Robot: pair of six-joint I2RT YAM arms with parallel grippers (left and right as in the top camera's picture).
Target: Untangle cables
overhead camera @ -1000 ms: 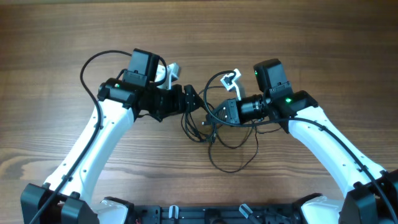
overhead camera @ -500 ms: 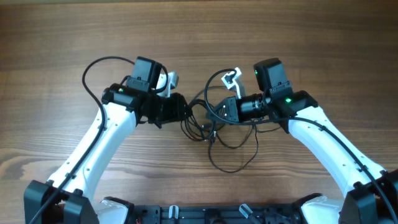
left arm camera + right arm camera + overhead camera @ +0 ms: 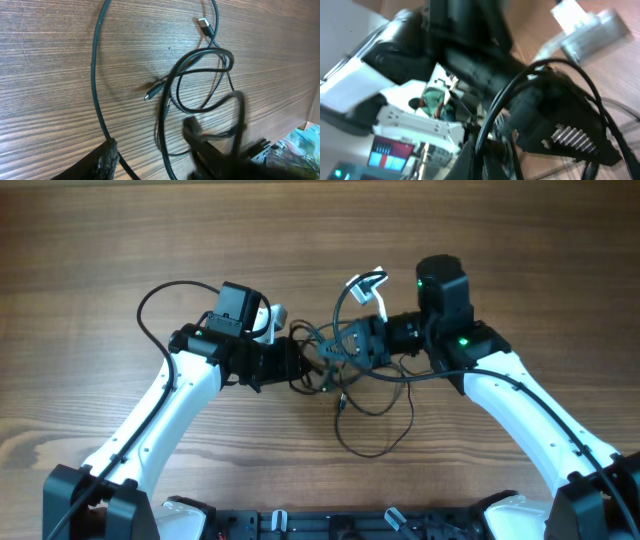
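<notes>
The thin black cables (image 3: pixel 345 385) lie tangled on the table between my two arms, and one loop (image 3: pixel 378 442) trails toward the front edge. The white camera mount of my right gripper sticks up at the back. My right gripper (image 3: pixel 347 348) is shut on a cable strand and holds it raised; the right wrist view shows the strand (image 3: pixel 495 110) running into its jaws (image 3: pixel 490 157). My left gripper (image 3: pixel 298 366) is at the left side of the tangle. In the left wrist view its fingers (image 3: pixel 157 165) are apart with strands between them, above cable loops (image 3: pixel 200 80) and a small plug (image 3: pixel 150 95).
The wooden table (image 3: pixel 120 240) spreads all around the tangle. A thicker black arm cable (image 3: pixel 150 305) arcs left of my left arm. The dark robot base rail (image 3: pixel 330 525) runs along the front edge.
My left gripper has drawn back to the left and slightly forward. My right gripper has turned and lifted, pulling the strands up and leftward.
</notes>
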